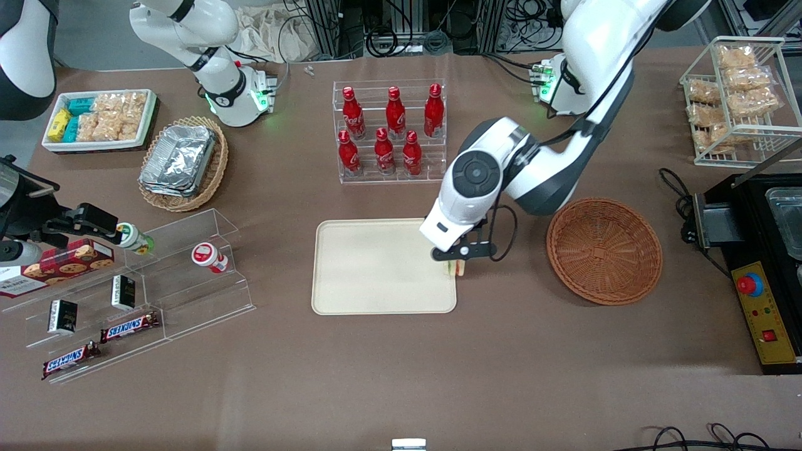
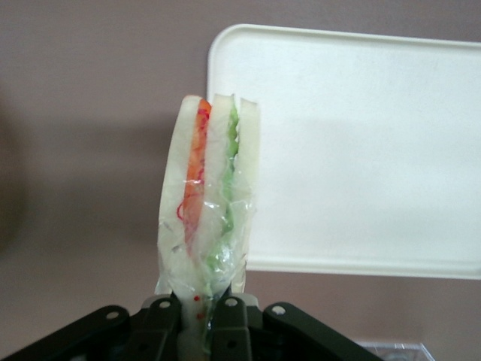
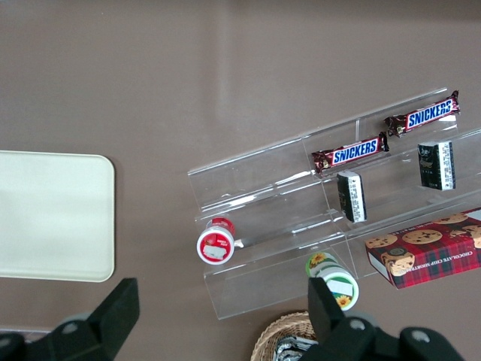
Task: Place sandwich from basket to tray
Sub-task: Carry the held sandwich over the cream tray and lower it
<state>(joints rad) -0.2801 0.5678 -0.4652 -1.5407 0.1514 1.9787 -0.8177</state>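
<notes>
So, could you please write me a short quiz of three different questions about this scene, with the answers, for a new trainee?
1. True or false: the basket has the sandwich lying in it.
2. What is the gripper doing?
A. holding the sandwich at the tray's edge
B. resting open on the tray
C. lifting a red bottle
3. Fill in the missing word: the tray has ____ lying on it.

Key
1. False: the basket shows only wicker, and the sandwich is in the gripper.
2. A: the wrist view shows the fingers pinching the wedge.
3. Nothing: the sandwich is not set down yet.
</notes>
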